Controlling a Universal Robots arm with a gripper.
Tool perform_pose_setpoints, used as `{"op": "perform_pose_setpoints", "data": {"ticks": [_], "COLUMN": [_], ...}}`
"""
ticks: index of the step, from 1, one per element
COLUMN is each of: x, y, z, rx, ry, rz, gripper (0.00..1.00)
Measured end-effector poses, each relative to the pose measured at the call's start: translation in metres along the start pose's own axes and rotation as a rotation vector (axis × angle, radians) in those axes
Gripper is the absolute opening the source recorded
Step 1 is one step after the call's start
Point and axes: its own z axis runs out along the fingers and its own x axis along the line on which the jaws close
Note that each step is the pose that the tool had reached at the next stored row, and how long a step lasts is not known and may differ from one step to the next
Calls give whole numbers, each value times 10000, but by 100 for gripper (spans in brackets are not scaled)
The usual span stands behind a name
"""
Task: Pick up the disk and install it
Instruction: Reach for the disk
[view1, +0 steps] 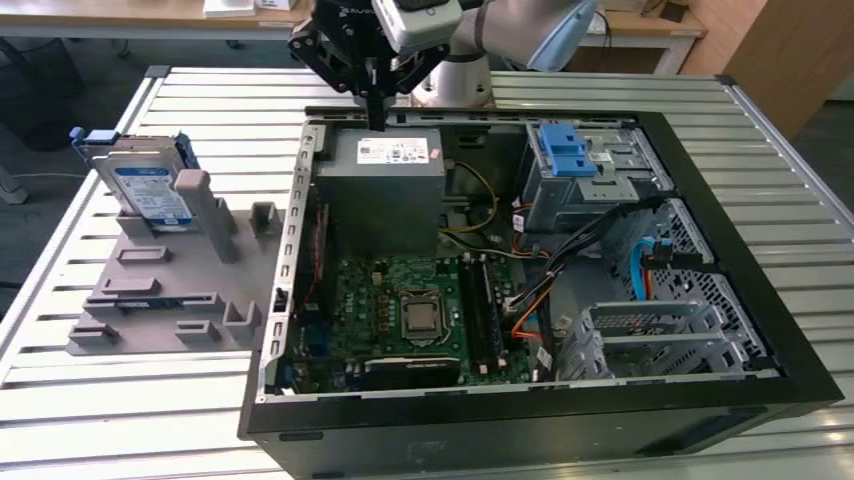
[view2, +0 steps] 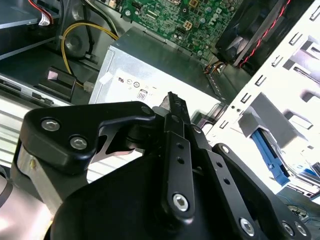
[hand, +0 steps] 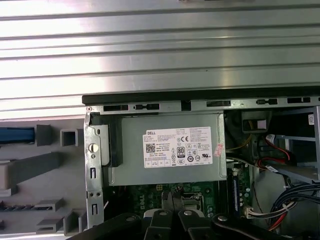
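Note:
The disk (view1: 144, 190) is a silver drive with a blue-and-white label and blue rails. It stands on edge in a grey holder (view1: 160, 290) on the table at the exterior view's left, outside the open computer case (view1: 534, 410). My gripper (view1: 378, 112) hangs over the far end of the case, just above the grey power supply (view1: 387, 190), well to the right of the disk. Its black fingers are pressed together and hold nothing. In both wrist views the fingertips (view2: 175, 102) (hand: 172, 200) point at the power supply (hand: 167, 150). A blue rail (hand: 17, 135) of the disk shows in the first wrist view.
Inside the case lie a green motherboard (view1: 414, 310), a metal drive cage with two blue tabs (view1: 581, 160) and loose cables (view1: 587, 250). The case stands on a slatted metal table (view1: 134, 400). The grey holder has several upright pegs (view1: 220, 215).

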Motion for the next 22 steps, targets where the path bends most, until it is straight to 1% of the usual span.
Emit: {"op": "perform_pose_setpoints", "data": {"ticks": [22], "x": [60], "y": [-5], "z": [2], "rx": [0], "ry": [0], "rz": [0], "gripper": [11]}}
